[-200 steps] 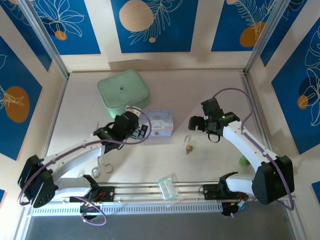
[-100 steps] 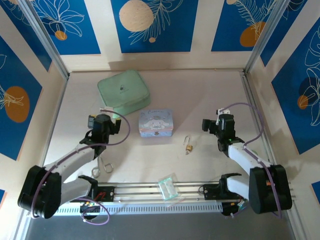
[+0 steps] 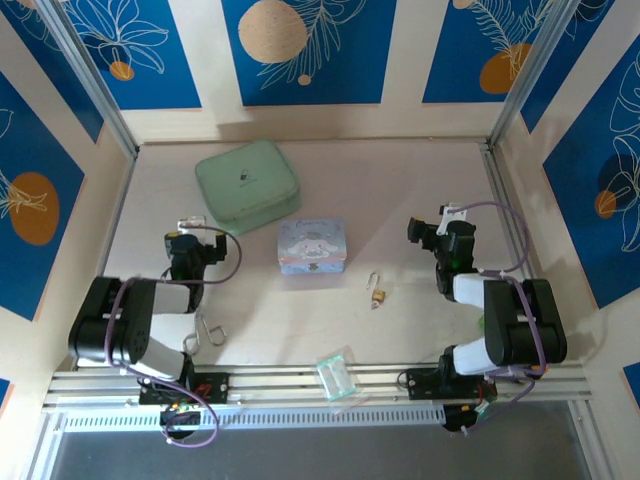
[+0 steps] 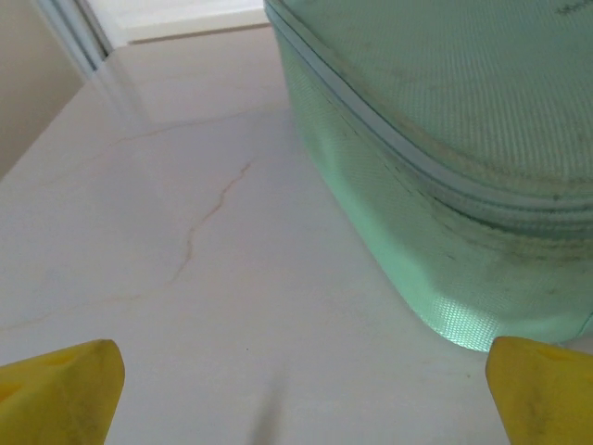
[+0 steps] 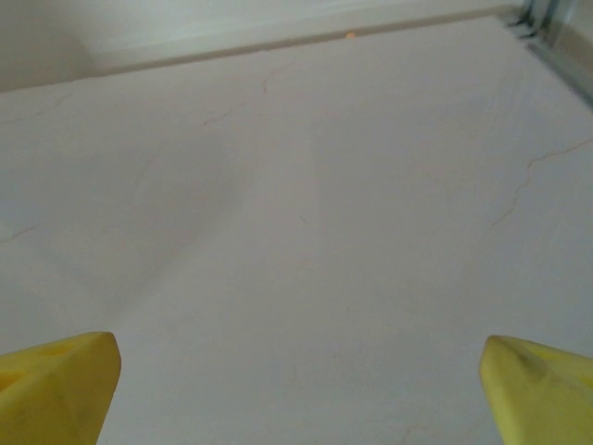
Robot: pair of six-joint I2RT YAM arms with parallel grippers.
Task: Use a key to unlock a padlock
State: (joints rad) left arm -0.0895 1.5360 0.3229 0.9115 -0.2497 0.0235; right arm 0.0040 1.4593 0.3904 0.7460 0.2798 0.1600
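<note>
Plainly, both pairs of yellow fingers point(image 4: 56, 389) stand wide apart, gripping nothing. The left gripper point(image 4: 296, 399) is low over the table point(image 5: 296, 185), with the green case point(image 4: 445, 167) just ahead to its right. The right gripper point(image 5: 296, 389) faces bare tabletop. The padlock point(image 3: 378, 296) lies between the two grippers, nearer the right one and touched by neither.

From above, the tiny brass-gold padlock point(image 3: 377, 296) with its thin silver shackle was too small for you to tell whether it was latched. Your left wrist view cut the mint-green zippered fabric case point(image 4: 445, 139) off at top and right.
</note>
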